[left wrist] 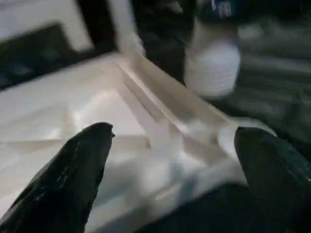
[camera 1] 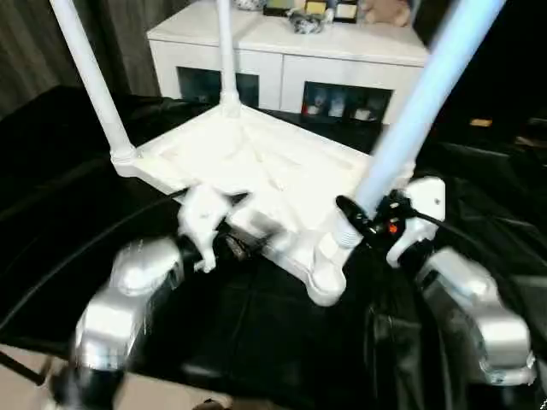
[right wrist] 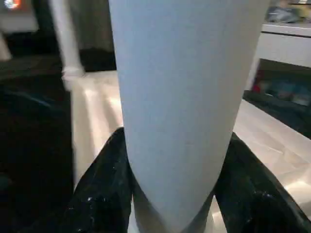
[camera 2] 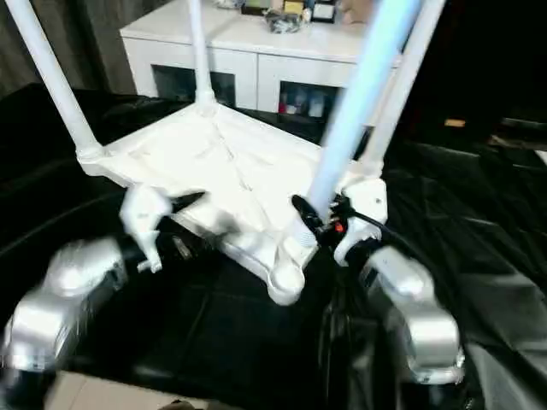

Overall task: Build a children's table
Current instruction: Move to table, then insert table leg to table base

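Seating fourth long tapered white tube leg [camera 1: 427,94] into near-corner socket of upturned white ribbed plastic tabletop [camera 1: 256,166], frame centre. Right end effector [camera 1: 369,220] clamps leg base; left end effector [left wrist: 170,160] spread wide, empty, at tabletop's near edge. Next: twist leg home, judged.

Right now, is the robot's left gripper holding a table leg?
No, the left gripper is open over the table top, with nothing between its fingers.
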### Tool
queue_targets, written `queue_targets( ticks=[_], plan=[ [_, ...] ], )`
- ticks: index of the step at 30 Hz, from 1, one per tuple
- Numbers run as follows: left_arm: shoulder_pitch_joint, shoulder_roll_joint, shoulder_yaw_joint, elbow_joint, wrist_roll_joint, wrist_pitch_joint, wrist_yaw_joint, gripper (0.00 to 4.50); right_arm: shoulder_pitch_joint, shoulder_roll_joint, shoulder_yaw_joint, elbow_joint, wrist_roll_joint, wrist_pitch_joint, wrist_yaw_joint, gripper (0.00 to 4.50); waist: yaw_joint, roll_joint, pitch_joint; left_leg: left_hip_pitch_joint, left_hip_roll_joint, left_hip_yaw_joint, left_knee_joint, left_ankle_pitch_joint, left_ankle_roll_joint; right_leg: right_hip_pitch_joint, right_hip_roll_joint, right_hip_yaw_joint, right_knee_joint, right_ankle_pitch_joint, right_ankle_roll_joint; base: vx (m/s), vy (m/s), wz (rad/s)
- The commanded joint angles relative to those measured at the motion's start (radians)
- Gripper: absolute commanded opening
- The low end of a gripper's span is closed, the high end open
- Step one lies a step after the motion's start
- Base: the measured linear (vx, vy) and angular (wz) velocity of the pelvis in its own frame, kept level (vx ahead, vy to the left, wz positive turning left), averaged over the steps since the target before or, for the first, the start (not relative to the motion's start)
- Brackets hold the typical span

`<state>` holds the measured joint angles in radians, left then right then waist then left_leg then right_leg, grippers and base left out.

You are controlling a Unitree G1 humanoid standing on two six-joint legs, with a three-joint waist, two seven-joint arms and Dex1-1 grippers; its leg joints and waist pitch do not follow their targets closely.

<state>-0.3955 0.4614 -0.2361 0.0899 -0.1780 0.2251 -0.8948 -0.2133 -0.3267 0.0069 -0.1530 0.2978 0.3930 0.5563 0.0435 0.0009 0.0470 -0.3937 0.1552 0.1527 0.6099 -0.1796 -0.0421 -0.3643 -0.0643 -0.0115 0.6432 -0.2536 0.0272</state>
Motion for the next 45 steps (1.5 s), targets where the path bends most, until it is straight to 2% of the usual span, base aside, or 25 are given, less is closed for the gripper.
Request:
queue_targets(
  ticks=[1,3,5,6,10,11,12,13,14,15,16,17,18,19,21,26,28,32,33,34,36,38,40,41,45],
  plan=[
    [-0.035,0.013,-0.044,0.055,0.044,-0.028,-0.065,4.48,-0.015,-0.02,-0.003,0.01,0.019,0.011,0.044,1.84,-0.002,0.004,-0.044,0.035,0.058,-0.027,-0.102,-0.422,-0.08,0.001,-0.073,0.036,-0.107,-0.325,-0.13,0.0,0.0,0.0],
    [-0.143,0.036,-0.109,0.213,0.146,-0.126,-0.12,4.48,-0.02,-0.061,-0.005,0.023,0.027,0.006,0.105,1.84,-0.001,0.001,-0.05,0.035,0.058,-0.024,-0.099,-0.402,-0.067,0.002,-0.071,0.034,-0.105,-0.301,-0.131,0.0,0.0,0.0],
    [-0.239,0.02,-0.143,0.36,0.222,-0.223,-0.103,4.48,-0.02,-0.082,-0.009,0.032,0.022,-0.007,0.121,1.84,0.001,0.008,-0.051,0.035,0.059,-0.019,-0.096,-0.386,-0.061,0.0,-0.075,0.032,-0.107,-0.302,-0.14,0.0,0.0,0.0],
    [-0.266,0.014,-0.153,0.4,0.238,-0.244,-0.102,4.48,-0.02,-0.086,-0.013,0.034,0.023,-0.008,0.12,1.84,0.0,0.005,-0.051,0.036,0.061,-0.017,-0.097,-0.387,-0.062,0.0,-0.078,0.032,-0.108,-0.304,-0.147,0.0,0.0,0.0],
    [-0.351,-0.012,-0.192,0.533,0.26,-0.3,-0.131,4.48,-0.005,-0.099,-0.022,0.029,0.031,-0.012,0.124,1.84,-0.002,0.016,-0.056,0.03,0.062,-0.017,-0.096,-0.363,-0.056,0.005,-0.081,0.029,-0.101,-0.228,-0.191,0.0,0.0,0.0],
    [-0.367,-0.02,-0.201,0.559,0.264,-0.311,-0.143,4.48,0.005,-0.102,-0.021,0.019,0.033,-0.01,0.128,1.84,-0.002,0.012,-0.057,0.028,0.063,-0.015,-0.095,-0.349,-0.051,0.008,-0.081,0.029,-0.1,-0.202,-0.199,0.0,0.0,0.0],
    [-0.384,-0.028,-0.206,0.593,0.271,-0.332,-0.153,4.48,0.01,-0.105,-0.02,0.015,0.033,-0.011,0.134,1.84,-0.002,0.013,-0.061,0.023,0.062,-0.011,-0.091,-0.291,-0.026,0.014,-0.079,0.028,-0.095,-0.109,-0.221,0.0,0.0,0.0],
    [-0.406,-0.035,-0.222,0.635,0.286,-0.356,-0.177,4.48,0.022,-0.108,-0.019,0.001,0.036,-0.008,0.141,1.84,0.0,0.028,-0.064,0.024,0.063,-0.013,-0.088,-0.272,-0.021,0.016,-0.08,0.027,-0.09,-0.074,-0.231,0.053,0.006,-0.04],
    [-0.414,-0.038,-0.229,0.652,0.292,-0.366,-0.186,4.48,0.026,-0.109,-0.019,-0.004,0.037,-0.008,0.143,1.84,-0.003,0.025,-0.064,0.023,0.061,-0.009,-0.088,-0.256,-0.012,0.016,-0.077,0.027,-0.093,-0.042,-0.235,0.053,0.006,-0.04],
    [-0.436,-0.052,-0.235,0.707,0.297,-0.386,-0.24,4.48,0.036,-0.112,-0.017,-0.015,0.04,-0.004,0.15,1.84,-0.003,0.02,-0.07,0.022,0.061,-0.009,-0.083,-0.221,0.007,0.025,-0.076,0.023,-0.082,0.065,-0.263,0.059,0.008,-0.05],
    [-0.445,-0.058,-0.239,0.729,0.3,-0.4,-0.263,4.48,0.041,-0.116,-0.015,-0.022,0.043,-0.002,0.157,1.84,0.0,0.036,-0.075,0.025,0.061,-0.01,-0.08,-0.198,0.013,0.027,-0.078,0.021,-0.074,0.112,-0.273,0.061,0.015,-0.06],
    [-0.452,-0.063,-0.241,0.745,0.303,-0.411,-0.272,4.31,0.043,-0.119,-0.014,-0.024,0.045,-0.002,0.16,1.84,-0.002,0.031,-0.075,0.025,0.062,-0.008,-0.078,-0.178,0.028,0.026,-0.076,0.021,-0.077,0.152,-0.28,0.061,0.015,-0.06],
    [-0.471,-0.068,-0.257,0.777,0.322,-0.435,-0.293,4.31,0.048,-0.125,-0.012,-0.03,0.044,-0.003,0.164,1.84,0.0,0.027,-0.081,0.018,0.059,-0.005,-0.068,-0.107,0.077,0.032,-0.077,0.02,-0.067,0.262,-0.302,0.055,0.019,-0.04],
    [-0.482,-0.072,-0.264,0.798,0.332,-0.452,-0.296,4.31,0.05,-0.127,-0.012,-0.032,0.045,-0.002,0.166,1.84,0.0,0.035,-0.082,0.018,0.059,-0.004,-0.065,-0.099,0.088,0.031,-0.079,0.02,-0.064,0.277,-0.309,0.0,0.0,0.0],
    [-0.513,-0.08,-0.285,0.848,0.361,-0.493,-0.291,4.04,0.053,-0.131,-0.014,-0.039,0.05,0.001,0.17,1.84,0.001,0.04,-0.078,0.021,0.062,-0.003,-0.067,-0.123,0.104,0.029,-0.081,0.019,-0.07,0.25,-0.322,0.0,0.0,0.0],
    [-0.561,-0.096,-0.3,0.936,0.395,-0.545,-0.314,3.53,0.064,-0.135,-0.015,-0.054,0.053,0.004,0.173,1.84,0.002,0.038,-0.067,0.029,0.069,-0.003,-0.079,-0.24,0.062,0.027,-0.081,0.021,-0.083,0.075,-0.326,0.0,0.0,0.0],
    [-0.57,-0.099,-0.3,0.952,0.399,-0.548,-0.326,3.42,0.067,-0.134,-0.015,-0.056,0.053,0.004,0.172,1.84,0.003,0.046,-0.064,0.031,0.069,-0.002,-0.081,-0.262,0.05,0.025,-0.083,0.023,-0.088,0.03,-0.325,0.0,0.0,0.0],
    [-0.594,-0.111,-0.31,1.01,0.421,-0.565,-0.348,3.09,0.075,-0.137,-0.007,-0.063,0.051,0.002,0.175,1.84,0.003,0.045,-0.061,0.031,0.068,-0.003,-0.085,-0.299,0.032,0.022,-0.084,0.025,-0.095,-0.042,-0.313,0.0,0.0,0.0],
    [-0.596,-0.117,-0.31,1.015,0.422,-0.568,-0.342,2.93,0.077,-0.138,-0.005,-0.065,0.052,0.003,0.178,1.84,0.004,0.046,-0.061,0.031,0.068,-0.002,-0.084,-0.296,0.031,0.022,-0.085,0.026,-0.096,-0.047,-0.31,0.0,0.0,0.0],
    [-0.6,-0.122,-0.308,1.028,0.425,-0.577,-0.336,2.93,0.079,-0.14,-0.003,-0.067,0.053,0.003,0.18,1.84,0.006,0.057,-0.062,0.033,0.07,-0.004,-0.085,-0.302,0.026,0.02,-0.085,0.026,-0.095,-0.051,-0.308,0.0,0.0,0.0],
    [-0.606,-0.13,-0.312,1.047,0.437,-0.591,-0.328,2.72,0.081,-0.141,-0.002,-0.071,0.055,0.004,0.179,1.84,0.005,0.052,-0.063,0.031,0.07,-0.006,-0.088,-0.31,0.021,0.021,-0.084,0.025,-0.096,-0.041,-0.307,0.0,0.0,0.0],
    [-0.615,-0.15,-0.314,1.072,0.454,-0.62,-0.298,2.6,0.092,-0.146,0.004,-0.088,0.06,0.012,0.188,1.84,0.005,0.058,-0.063,0.031,0.07,-0.006,-0.087,-0.306,0.023,0.021,-0.084,0.024,-0.094,-0.018,-0.31,0.0,0.0,0.0],
    [-0.619,-0.156,-0.317,1.081,0.464,-0.631,-0.284,2.37,0.1,-0.149,0.007,-0.098,0.061,0.016,0.191,1.84,0.008,0.055,-0.064,0.028,0.069,-0.004,-0.084,-0.28,0.044,0.026,-0.087,0.025,-0.094,0.007,-0.309,0.0,0.0,0.0],
    [-0.624,-0.161,-0.317,1.09,0.473,-0.64,-0.271,2.31,0.107,-0.152,0.01,-0.107,0.062,0.019,0.195,1.84,0.009,0.064,-0.066,0.027,0.068,-0.004,-0.082,-0.268,0.049,0.026,-0.087,0.025,-0.093,0.016,-0.309,0.0,0.0,0.0],
    [-0.638,-0.167,-0.334,1.115,0.511,-0.661,-0.251,2.02,0.133,-0.161,0.016,-0.129,0.062,0.021,0.201,1.84,0.008,0.068,-0.066,0.026,0.069,-0.004,-0.082,-0.256,0.066,0.025,-0.085,0.023,-0.097,0.022,-0.304,0.0,0.0,0.0]
  ],
)
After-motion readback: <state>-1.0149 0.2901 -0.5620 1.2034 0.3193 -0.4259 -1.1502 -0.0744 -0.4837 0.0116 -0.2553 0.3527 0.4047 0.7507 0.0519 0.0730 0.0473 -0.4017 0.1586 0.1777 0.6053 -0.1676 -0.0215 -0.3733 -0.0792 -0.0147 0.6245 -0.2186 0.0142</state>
